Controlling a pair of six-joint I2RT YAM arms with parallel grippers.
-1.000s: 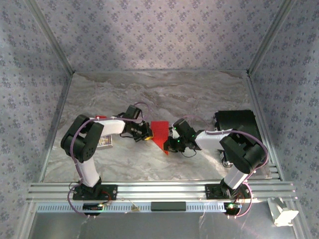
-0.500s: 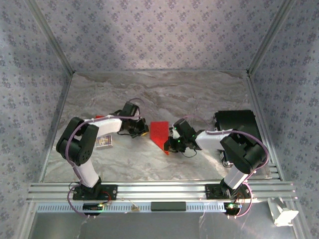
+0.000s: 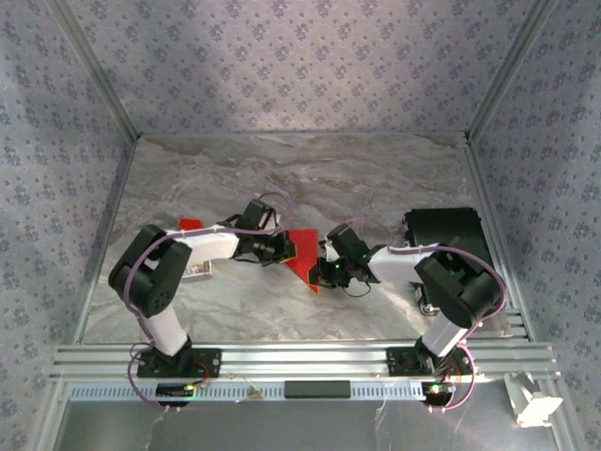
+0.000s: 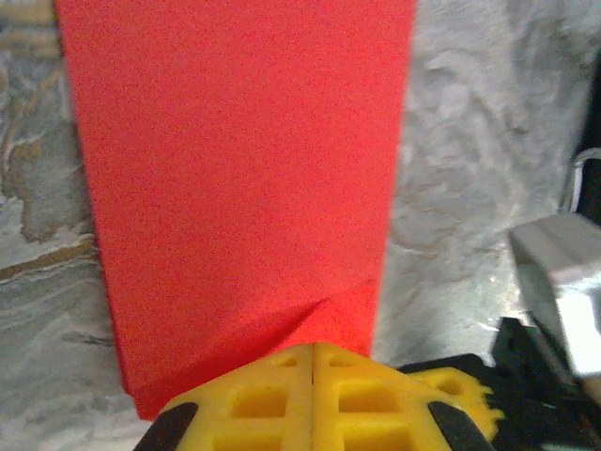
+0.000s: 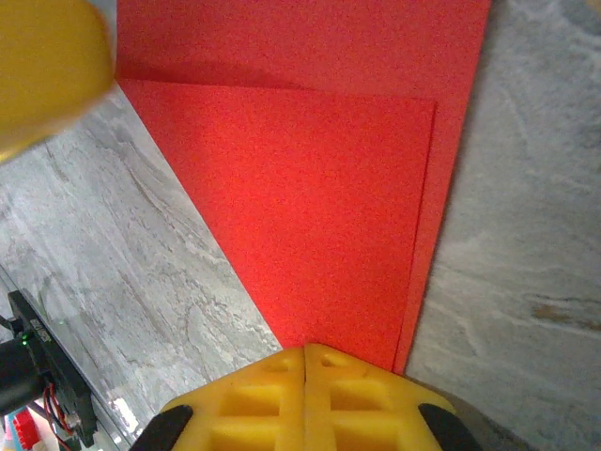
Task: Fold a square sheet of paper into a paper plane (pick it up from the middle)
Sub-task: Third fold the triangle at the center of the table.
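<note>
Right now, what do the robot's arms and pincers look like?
The left arm and right arm have white links, black joints and thin purple cables. The left pincer and right pincer have yellow fingers with moulded square pockets.

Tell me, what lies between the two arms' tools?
The folded red paper lies between the left tool and right tool, seen from the top camera.

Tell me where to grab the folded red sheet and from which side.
Grip the red sheet at its long straight edge, sliding the right tool in low from the right. It lies flat on the table, so probably only an edge gives a lip, and that side has bare table beside it.
</note>
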